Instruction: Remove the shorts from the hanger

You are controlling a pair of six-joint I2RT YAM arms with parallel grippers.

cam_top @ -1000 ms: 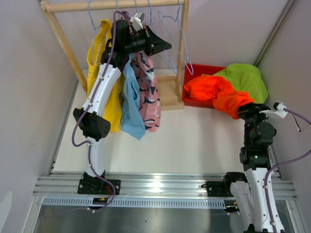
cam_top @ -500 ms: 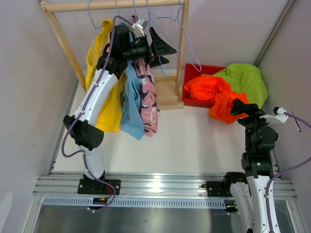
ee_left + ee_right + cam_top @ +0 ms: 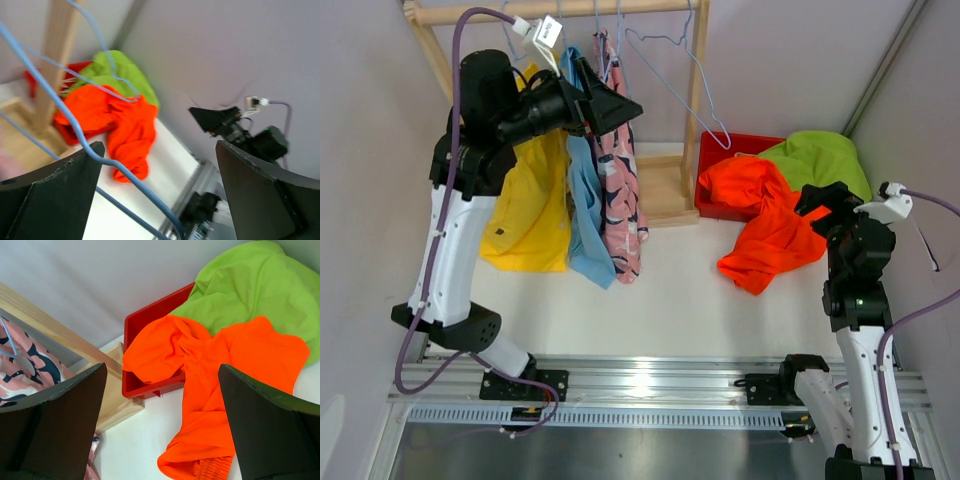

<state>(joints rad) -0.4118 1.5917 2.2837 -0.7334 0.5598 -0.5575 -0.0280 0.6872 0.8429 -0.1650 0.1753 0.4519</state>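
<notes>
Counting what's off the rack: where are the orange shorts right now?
Top view, right side: the orange shorts spill from the red bin onto the table, beside the lime green shorts.

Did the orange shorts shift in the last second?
Yes. The orange shorts now spill out of the red bin onto the table, trailing toward its near edge. Earlier they were bunched at the bin's front edge.

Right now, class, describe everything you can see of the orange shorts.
The orange shorts are soft, bright, crumpled fabric, lying loose. Their upper part sits in the red bin, against the green shorts. The rest drapes over the bin's front wall onto the white table, ending in a gathered, ribbed edge. The right pincer is open and not gripping them.
</notes>
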